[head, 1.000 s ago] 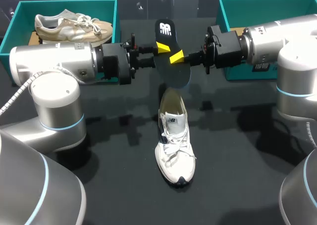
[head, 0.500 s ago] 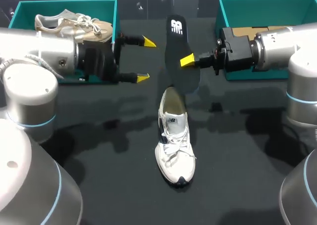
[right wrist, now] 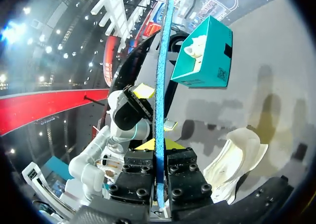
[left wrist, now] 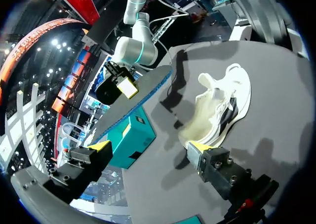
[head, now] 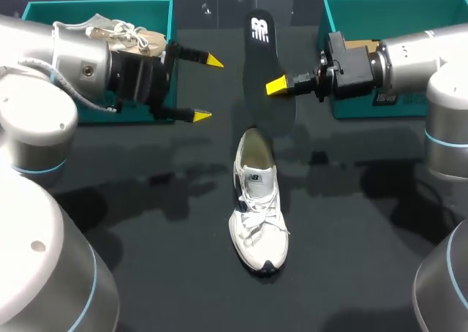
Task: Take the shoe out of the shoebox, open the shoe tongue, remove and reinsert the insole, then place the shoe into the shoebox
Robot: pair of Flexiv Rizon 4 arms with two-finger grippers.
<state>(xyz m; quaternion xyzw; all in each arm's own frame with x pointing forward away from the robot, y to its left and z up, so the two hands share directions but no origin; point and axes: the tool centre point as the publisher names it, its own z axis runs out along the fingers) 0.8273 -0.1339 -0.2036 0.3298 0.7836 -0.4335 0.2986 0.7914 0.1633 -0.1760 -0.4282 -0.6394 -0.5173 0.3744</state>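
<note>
The insole is clamped edge-on in the right gripper and held off the desk, just beyond the heel of the shoe, presumably for reinsertion. The left gripper is spread wide and empty, apart from the insole.

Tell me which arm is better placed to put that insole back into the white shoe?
Probably right: the right gripper is shut on the insole near the heel of the shoe. The left gripper hangs open and empty.

No legible text; white logo on insole
</note>
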